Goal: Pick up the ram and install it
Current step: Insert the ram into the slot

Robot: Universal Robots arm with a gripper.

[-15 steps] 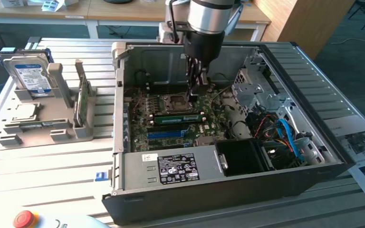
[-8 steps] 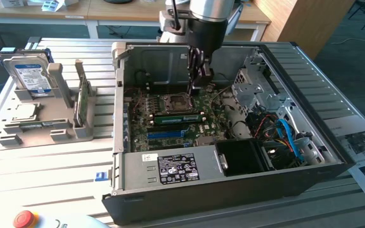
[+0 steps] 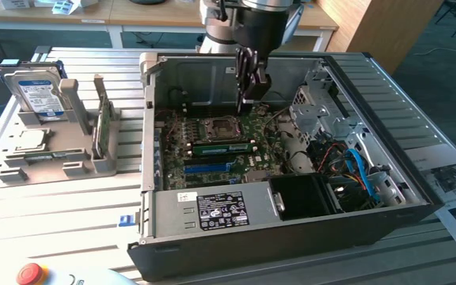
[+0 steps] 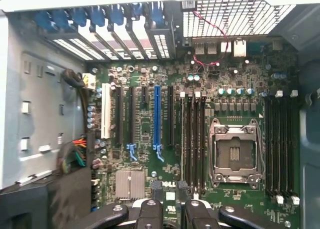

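The ram (image 3: 224,147), a long narrow green stick, stands on edge in a motherboard slot just in front of the CPU socket (image 3: 216,127) inside the open case (image 3: 291,234). My gripper (image 3: 249,102) hangs straight above the socket area, a little behind the ram and clear of it. In the wrist view my gripper (image 4: 171,209) is open, its two black fingertips (image 4: 150,209) parted with nothing between them, above the black memory slots (image 4: 192,139) next to the socket (image 4: 235,151).
A grey fixture (image 3: 54,163) at the exterior view's left holds a blue-labelled hard drive (image 3: 38,89), an upright green card (image 3: 101,127) and a flat chip (image 3: 30,139). Drive cage (image 3: 323,113), cables (image 3: 355,166) and power supply (image 3: 220,211) crowd the case.
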